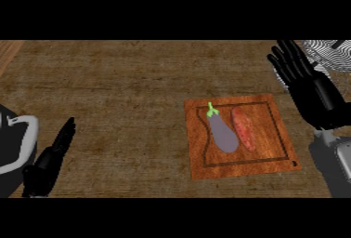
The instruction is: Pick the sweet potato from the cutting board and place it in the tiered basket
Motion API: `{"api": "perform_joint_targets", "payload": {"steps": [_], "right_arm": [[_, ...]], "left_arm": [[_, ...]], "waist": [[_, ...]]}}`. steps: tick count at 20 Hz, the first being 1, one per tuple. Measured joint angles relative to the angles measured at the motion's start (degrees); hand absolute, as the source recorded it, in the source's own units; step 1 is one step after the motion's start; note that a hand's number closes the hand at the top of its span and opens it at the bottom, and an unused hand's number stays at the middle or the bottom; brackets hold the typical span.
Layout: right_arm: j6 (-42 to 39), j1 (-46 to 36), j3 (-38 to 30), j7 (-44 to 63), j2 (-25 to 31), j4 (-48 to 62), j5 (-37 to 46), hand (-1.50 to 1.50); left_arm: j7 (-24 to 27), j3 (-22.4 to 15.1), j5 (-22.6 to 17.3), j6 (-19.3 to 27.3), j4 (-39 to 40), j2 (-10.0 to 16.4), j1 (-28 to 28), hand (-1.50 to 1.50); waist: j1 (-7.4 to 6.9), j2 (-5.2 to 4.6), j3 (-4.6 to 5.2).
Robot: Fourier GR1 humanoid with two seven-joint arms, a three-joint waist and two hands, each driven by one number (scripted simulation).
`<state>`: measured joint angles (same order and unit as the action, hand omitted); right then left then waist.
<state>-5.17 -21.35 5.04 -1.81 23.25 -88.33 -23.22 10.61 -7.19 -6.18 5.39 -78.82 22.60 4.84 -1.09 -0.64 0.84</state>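
A reddish-orange sweet potato [243, 128] lies lengthwise on the wooden cutting board [267, 160], right of a purple eggplant [222, 132] with a green stem. My right hand [300, 69] hovers open, fingers straight and pointing away, beyond the board's far right corner and apart from the sweet potato. The wire tiered basket [330, 52] shows at the top right corner, partly behind that hand. My left hand [52, 158] rests open at the lower left, fingers straight, far from the board.
The brown counter top [123, 88] spreads left of the board. A white and dark rounded object [15, 144] sits at the left edge beside my left hand. My right forearm [334, 162] runs down the right edge.
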Motion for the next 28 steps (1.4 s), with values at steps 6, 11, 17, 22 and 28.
{"api": "perform_joint_targets", "payload": {"steps": [6,11,17,22,28], "right_arm": [[-10.35,-6.78,6.56,1.33,-4.02,-1.71,-5.57,1.50],[0.78,-7.25,7.88,6.33,-4.26,4.40,5.63,-1.50],[-0.12,-10.61,6.59,8.36,-6.40,6.77,7.88,-1.50],[-8.43,-13.88,11.15,18.69,2.91,4.61,11.37,-1.50],[-19.07,-21.10,17.22,33.43,13.28,0.45,16.10,-1.50]], "left_arm": [[0.92,-1.23,4.43,0.68,-5.07,2.02,-5.91,0.00],[-0.28,-2.41,7.01,0.93,-8.20,2.96,-9.38,0.00],[-4.93,-3.35,10.80,1.49,-13.96,1.26,-9.12,0.00],[-6.64,-3.64,11.61,1.88,-14.15,0.59,-10.10,0.00],[-6.98,-3.85,12.12,1.87,-14.60,0.46,-9.65,0.00]], "waist": [[-0.81,0.41,-0.78],[0.33,0.66,-0.70],[0.63,0.65,-0.82],[1.36,0.98,-0.72],[1.35,1.32,-0.61]]}}
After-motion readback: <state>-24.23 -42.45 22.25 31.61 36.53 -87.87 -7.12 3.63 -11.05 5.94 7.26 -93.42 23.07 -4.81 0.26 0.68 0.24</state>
